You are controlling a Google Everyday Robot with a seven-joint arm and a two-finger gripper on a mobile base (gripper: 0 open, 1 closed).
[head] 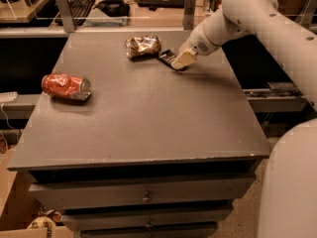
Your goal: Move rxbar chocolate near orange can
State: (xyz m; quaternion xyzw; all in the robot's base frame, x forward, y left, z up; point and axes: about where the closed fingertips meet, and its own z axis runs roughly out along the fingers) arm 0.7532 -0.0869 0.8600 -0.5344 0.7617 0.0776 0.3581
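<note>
The orange can (142, 46) lies crumpled on its side at the back middle of the grey table (148, 118). The rxbar chocolate (168, 58) is a flat black wrapper lying just right of the can, a small gap between them. My gripper (182, 61) is down at the bar's right end, its cream fingers covering that end. The white arm reaches in from the right.
A crushed red can (66, 86) lies on its side at the table's left. Drawers (144, 197) are below the front edge. Behind the table a desk holds a keyboard (79, 5) and other gear. The robot's white body (292, 182) fills the lower right.
</note>
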